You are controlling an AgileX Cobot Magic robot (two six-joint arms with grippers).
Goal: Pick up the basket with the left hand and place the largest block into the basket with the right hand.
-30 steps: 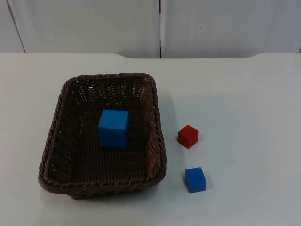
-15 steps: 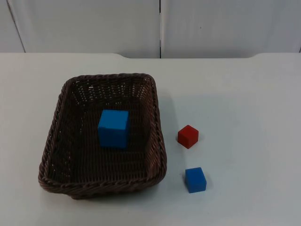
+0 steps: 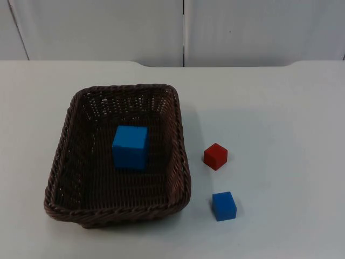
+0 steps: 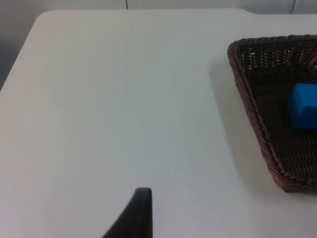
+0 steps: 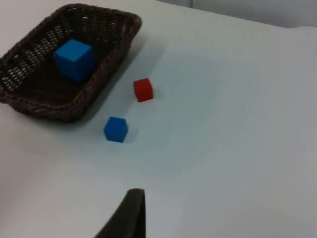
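Note:
A brown wicker basket (image 3: 70, 156) rests on the white table left of centre. Inside it, near the middle, lies the large blue block (image 3: 130, 147). The basket (image 4: 257, 124) and the large blue block (image 4: 303, 106) also appear in the left wrist view, where my left gripper (image 4: 141, 213) hangs over bare table well to the basket's left, holding nothing. In the right wrist view my right gripper (image 5: 131, 213) is far back from the basket (image 5: 106, 64), the large blue block (image 5: 74, 59) and the loose blocks, holding nothing.
A small red block (image 3: 215, 156) and a small blue block (image 3: 223, 205) lie on the table right of the basket; the same red block (image 5: 143, 89) and small blue block (image 5: 115, 129) are seen from the right wrist. A grey partition wall (image 3: 183, 29) closes the far edge.

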